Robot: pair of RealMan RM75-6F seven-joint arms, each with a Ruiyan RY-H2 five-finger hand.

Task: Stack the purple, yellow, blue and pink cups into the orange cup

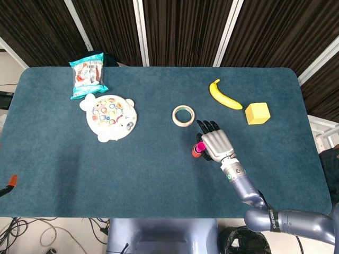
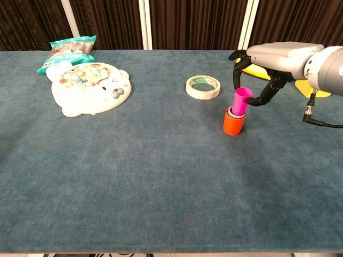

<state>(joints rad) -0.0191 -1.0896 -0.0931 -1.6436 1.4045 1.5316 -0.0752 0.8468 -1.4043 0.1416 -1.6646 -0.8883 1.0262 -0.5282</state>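
The orange cup point(image 2: 232, 124) stands right of the table's middle, with other cups nested inside; a purple rim shows. The pink cup point(image 2: 241, 100) sits tilted in the top of the stack. My right hand point(image 2: 268, 64) reaches over it from the right and pinches the pink cup's upper part between thumb and a finger. In the head view the right hand point(image 1: 216, 144) leaves most of the stack point(image 1: 197, 150) showing, pink and orange, at its left side. My left hand appears only at the left edge of the head view.
A tape roll point(image 2: 203, 87) lies just behind and left of the stack. A banana point(image 1: 223, 95) and a yellow block point(image 1: 257, 113) lie at the back right. A white fishing toy plate point(image 2: 88, 87) and a snack bag point(image 2: 67, 52) are at the back left.
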